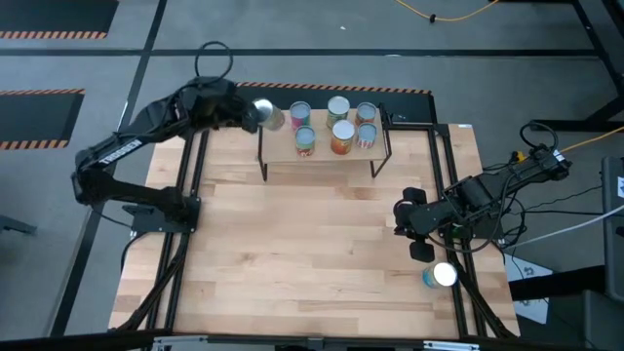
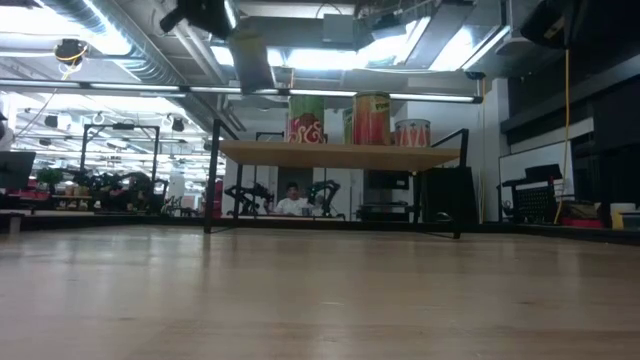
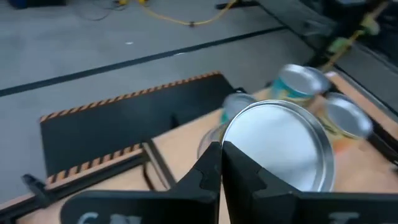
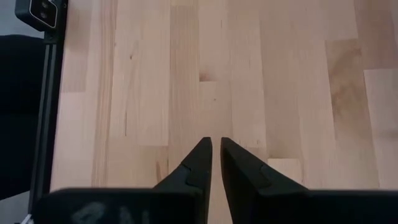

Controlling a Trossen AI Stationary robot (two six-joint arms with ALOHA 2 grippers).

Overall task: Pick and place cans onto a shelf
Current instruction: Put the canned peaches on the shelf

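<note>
**Left arm holding one can aloft beside the shelf, right arm waiting**

The wooden table (image 1: 292, 253) is filling the middle of the high view, and both dark arms are reaching in over it. The left arm is stretching from the table's 9 o'clock side toward 11 o'clock. There the left gripper (image 1: 255, 115) is hanging just beside the shelf's left end. Its fingers (image 3: 208, 168) are pressing almost together, pinching the rim of the held can (image 1: 271, 118). That can is tilting, with its silver top showing large in the left wrist view, and in the low view it is hanging higher than the tins on the board.

The right arm is waiting at the table's 3 o'clock edge. The right gripper (image 1: 402, 216) is pointing down at bare wood, its fingers drawn nearly together with nothing between them.

The shelf (image 1: 283, 148) is standing at the table's 12 o'clock edge on thin black legs. Six cans (image 1: 342, 136) are standing upright on its board in two rows of three.

A lone can (image 1: 439, 276), blue-labelled with a shiny top, is standing at the table's 4 o'clock edge, near the right gripper.
</note>
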